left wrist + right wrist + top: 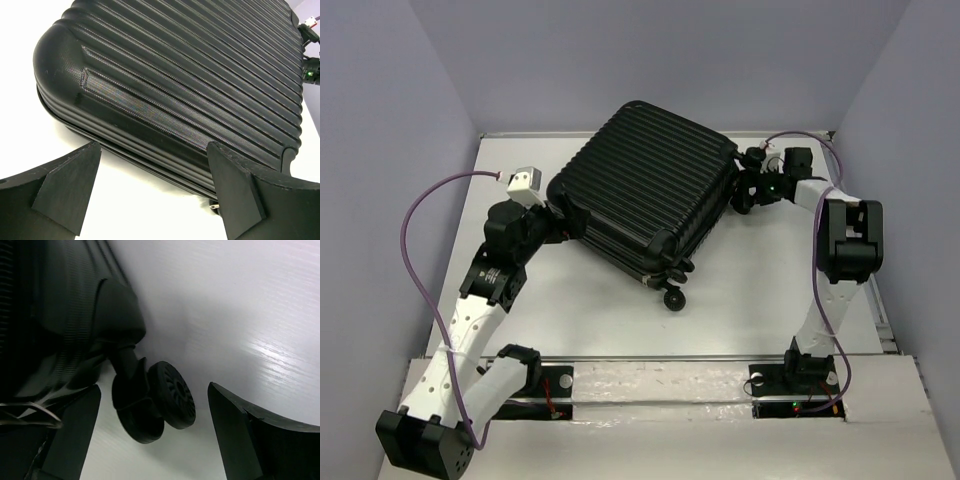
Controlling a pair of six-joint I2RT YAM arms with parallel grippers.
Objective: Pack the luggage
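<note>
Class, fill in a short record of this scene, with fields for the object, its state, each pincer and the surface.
object: luggage, a black ribbed hard-shell suitcase
state: shut, lying on the table, ribbed shell up
left pincer: open, facing the luggage's side, holding nothing
right pincer: open, close to a corner wheel, holding nothing
surface: white

The luggage (645, 185) shell is black, with parallel ribs and a fine woven grain. Its wheel (172, 395) is black with radial spokes. The tabletop (760, 290) is white. The left end effector (154, 150) and right end effector (154, 389) are matte black. The arm links (460, 335) alternate white and black; cables (404, 235) are purple; walls (380, 150) pale lavender-grey.
</note>
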